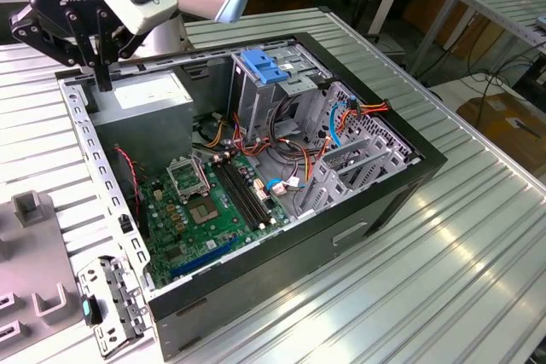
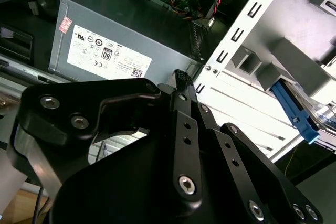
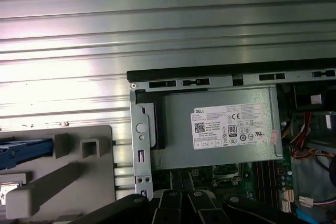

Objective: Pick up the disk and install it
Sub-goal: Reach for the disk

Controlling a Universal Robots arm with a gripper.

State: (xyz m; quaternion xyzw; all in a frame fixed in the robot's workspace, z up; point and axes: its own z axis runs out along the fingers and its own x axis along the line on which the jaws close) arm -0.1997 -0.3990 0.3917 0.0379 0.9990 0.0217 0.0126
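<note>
One gripper (image 1: 102, 81), black, fingers pressed together with nothing between them; hanging over the rim of the computer case (image 1: 401, 172) at the corner by the power supply (image 1: 145, 95); contact with the rim not to be told.

One disk (image 3: 23, 149), seated in the grey holder (image 3: 63, 182) just beside the case, apart from the gripper and not held; blue side rail on show in the first wrist view, rest of the body not to be made out.

One case, side panel off, lying flat: green circuit board (image 1: 205, 206) on its floor; grey power supply with white sticker in the corner toward the exterior view's left; metal drive cage (image 1: 256, 104) topped by a blue plastic handle (image 1: 266, 67); red, orange and blue cables (image 1: 337, 125) between cage and board.

One ribbed metal table (image 1: 452, 279), carrying case and holder.
</note>
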